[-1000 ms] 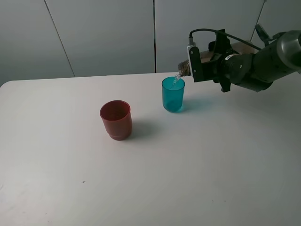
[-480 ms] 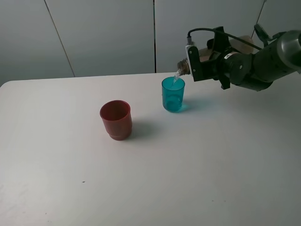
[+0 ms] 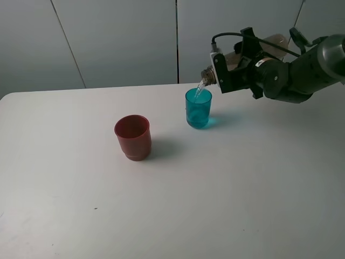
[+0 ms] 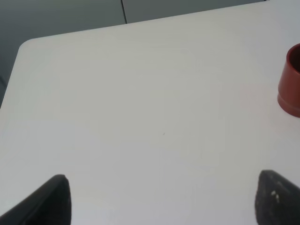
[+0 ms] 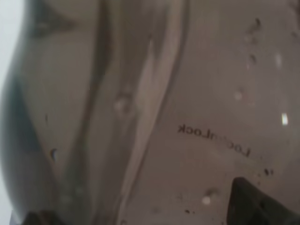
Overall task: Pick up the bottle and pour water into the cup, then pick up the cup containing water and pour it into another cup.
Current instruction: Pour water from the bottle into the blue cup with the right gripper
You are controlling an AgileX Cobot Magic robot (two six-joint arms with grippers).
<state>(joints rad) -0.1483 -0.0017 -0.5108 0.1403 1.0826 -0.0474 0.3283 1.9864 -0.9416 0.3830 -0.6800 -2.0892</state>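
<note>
The smoky grey-brown bottle lies nearly level in the air, its neck just above the rim of the teal cup. A thin stream of water runs from the neck into that cup. My right gripper is shut on the bottle's body, which fills the right wrist view. The dark red cup stands upright to the left of the teal one and nearer the front. It also shows at the edge of the left wrist view. My left gripper hangs open over bare table, holding nothing.
The white table carries only the two cups. Grey wall panels stand behind its far edge. The right arm and its cable reach in from the right above the table's back part.
The bottle's rear end has risen a little, so it tips further toward the teal cup while the water keeps running. Both cups stay where they were.
</note>
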